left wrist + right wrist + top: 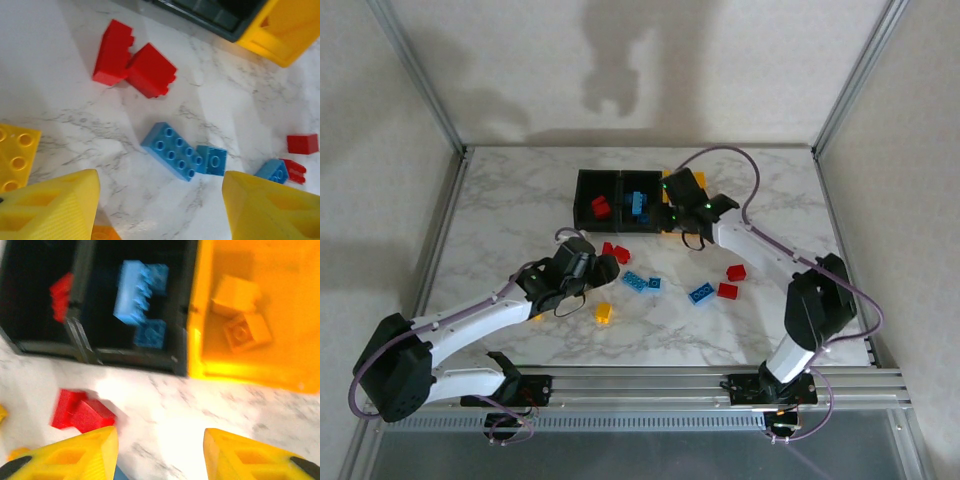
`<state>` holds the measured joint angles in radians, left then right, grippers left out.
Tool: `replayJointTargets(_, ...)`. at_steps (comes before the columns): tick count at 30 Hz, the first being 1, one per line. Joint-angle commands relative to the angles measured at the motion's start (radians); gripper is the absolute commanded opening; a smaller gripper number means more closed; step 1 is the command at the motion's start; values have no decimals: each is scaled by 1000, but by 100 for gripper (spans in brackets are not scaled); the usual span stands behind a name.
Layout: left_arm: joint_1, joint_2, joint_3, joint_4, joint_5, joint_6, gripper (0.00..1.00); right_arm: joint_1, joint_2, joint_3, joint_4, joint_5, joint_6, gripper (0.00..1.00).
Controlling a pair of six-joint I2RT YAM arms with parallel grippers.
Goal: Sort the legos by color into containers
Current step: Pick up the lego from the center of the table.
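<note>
Hovering empty, half-open left hand (160, 192) above legos (175, 150)

white marble-patterned tabletop (520, 200), grey veining; veins sharp in the left wrist view, blurred in the right wrist view. plain beige back wall (740, 60), soft dark shadow (615, 70) cast on it. metal frame: left post (418, 75), right post (858, 75), both slanting. ribbed aluminium rail (650, 385) along the near edge.

The left arm (470, 322) is extended low toward the centre; the left gripper (160, 207) is pointed downward, fingers (50, 207) held apart and empty. The right arm (772, 252) is reached forward and leftward; the right gripper (160, 455) is likewise parted, nothing gripped.
</note>
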<state>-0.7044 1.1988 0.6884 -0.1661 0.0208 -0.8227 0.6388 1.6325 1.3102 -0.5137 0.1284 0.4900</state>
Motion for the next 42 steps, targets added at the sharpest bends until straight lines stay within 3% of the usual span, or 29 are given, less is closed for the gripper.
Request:
replayJointTargets(1,-18,-16,47,56,49,54,65,-33,-76,-108,-9,34,29,48)
replayJointTargets(6,-32,33,97,-3,-18,48,65,-51,-144,-215,-2,22,52,49)
replayJointTargets(16,-21,309,309,-251,-236,102,60,-51,-259,-297,16,-32,62,48)
replayJointTargets(24,30,468,387,-242,-256,172,53,-50,-271,-313,12,-39,77,48)
replayJointTargets(42,98,576,421,-179,-213,227,51,-37,-247,-325,45,-60,98,48)
